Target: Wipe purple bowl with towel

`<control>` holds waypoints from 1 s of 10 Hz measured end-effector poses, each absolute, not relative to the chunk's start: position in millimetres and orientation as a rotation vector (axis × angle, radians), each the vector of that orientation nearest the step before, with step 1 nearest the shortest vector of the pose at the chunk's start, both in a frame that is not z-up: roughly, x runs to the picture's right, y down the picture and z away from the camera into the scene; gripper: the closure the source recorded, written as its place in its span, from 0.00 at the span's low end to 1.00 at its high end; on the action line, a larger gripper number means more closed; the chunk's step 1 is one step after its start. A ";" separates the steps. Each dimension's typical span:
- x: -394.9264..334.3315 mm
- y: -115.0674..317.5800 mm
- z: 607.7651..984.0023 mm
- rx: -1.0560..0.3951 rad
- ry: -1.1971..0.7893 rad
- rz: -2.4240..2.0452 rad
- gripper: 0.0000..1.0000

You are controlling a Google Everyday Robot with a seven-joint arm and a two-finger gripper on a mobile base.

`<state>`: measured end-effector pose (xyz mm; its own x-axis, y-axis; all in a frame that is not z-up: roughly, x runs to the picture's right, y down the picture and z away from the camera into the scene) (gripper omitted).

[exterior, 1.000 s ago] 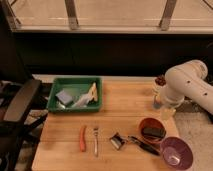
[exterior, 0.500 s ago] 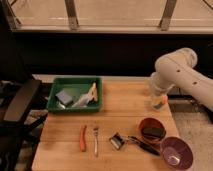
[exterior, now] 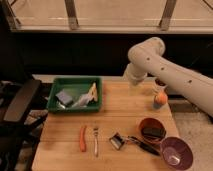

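The purple bowl (exterior: 176, 152) sits at the front right corner of the wooden table (exterior: 125, 112), with a small pale speck inside. A folded grey-blue cloth (exterior: 64, 97), likely the towel, lies in the green tray (exterior: 75, 95) at the back left, beside pale and yellow items. My white arm (exterior: 165, 67) reaches in from the right and bends down at the table's back edge. The gripper (exterior: 133, 80) is at its lower end, above the back middle of the table, far from both bowl and tray.
A brown bowl (exterior: 152, 131) holding a dark object stands next to the purple bowl. An orange item (exterior: 82, 137), a fork (exterior: 95, 141) and black-handled utensils (exterior: 132, 142) lie along the front. An orange ball and a dark cup (exterior: 160, 95) stand back right. An office chair (exterior: 20, 110) is on the left.
My arm has swung left from the table's right side to the back middle. The objects on the table have not moved.
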<state>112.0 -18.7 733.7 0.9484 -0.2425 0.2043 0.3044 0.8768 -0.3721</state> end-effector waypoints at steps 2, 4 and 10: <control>62.3 -18.7 746.1 -0.431 -0.188 -0.348 0.35; 18.1 -11.3 756.1 -0.454 -0.225 -0.410 0.35; -10.6 -0.8 758.7 -0.479 -0.259 -0.452 0.35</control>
